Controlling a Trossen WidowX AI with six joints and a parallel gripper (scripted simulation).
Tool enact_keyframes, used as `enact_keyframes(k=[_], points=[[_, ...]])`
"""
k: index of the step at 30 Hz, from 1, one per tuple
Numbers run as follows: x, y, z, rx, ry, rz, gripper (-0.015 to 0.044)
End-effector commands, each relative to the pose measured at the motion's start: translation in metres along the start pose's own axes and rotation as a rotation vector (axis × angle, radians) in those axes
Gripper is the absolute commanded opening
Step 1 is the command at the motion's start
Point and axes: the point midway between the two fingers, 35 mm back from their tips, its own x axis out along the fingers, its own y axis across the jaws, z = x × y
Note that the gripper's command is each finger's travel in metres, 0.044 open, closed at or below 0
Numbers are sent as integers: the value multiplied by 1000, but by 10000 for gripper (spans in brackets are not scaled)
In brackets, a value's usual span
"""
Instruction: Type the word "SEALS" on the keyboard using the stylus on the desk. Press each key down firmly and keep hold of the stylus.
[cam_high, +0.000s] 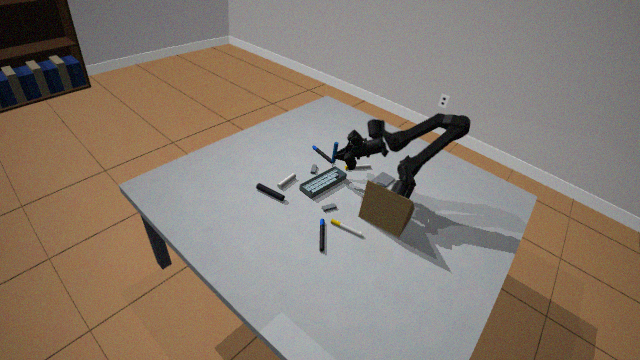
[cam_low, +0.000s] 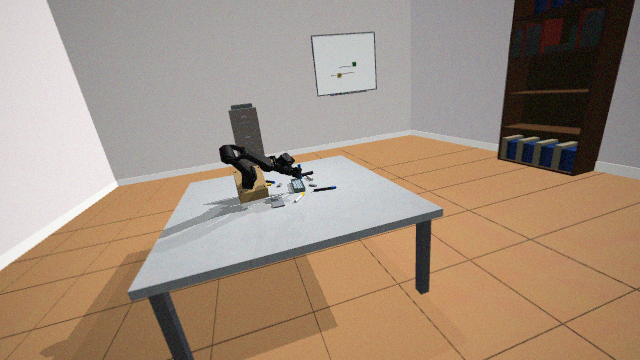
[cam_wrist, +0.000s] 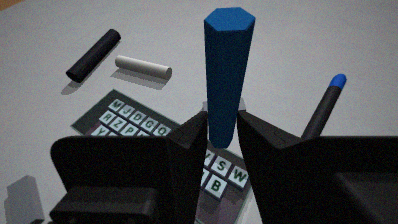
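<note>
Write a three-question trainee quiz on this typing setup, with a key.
1. True or false: the gripper is shut on the blue stylus.
2. Which lies closer to the keyboard: the white cylinder or the black cylinder?
3. Multiple choice: the key seen in the wrist view just beside the fingers, nearest the stylus's lower end, is A) W, B) M, C) G.

Key: 1 true. 2 the white cylinder. 3 A; the tip itself shows between the fingers, but which key it touches cannot be told.
</note>
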Motion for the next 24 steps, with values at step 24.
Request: enact_keyframes(k=[24], points=[[-12, 40, -22, 4, -2, -5, 0]])
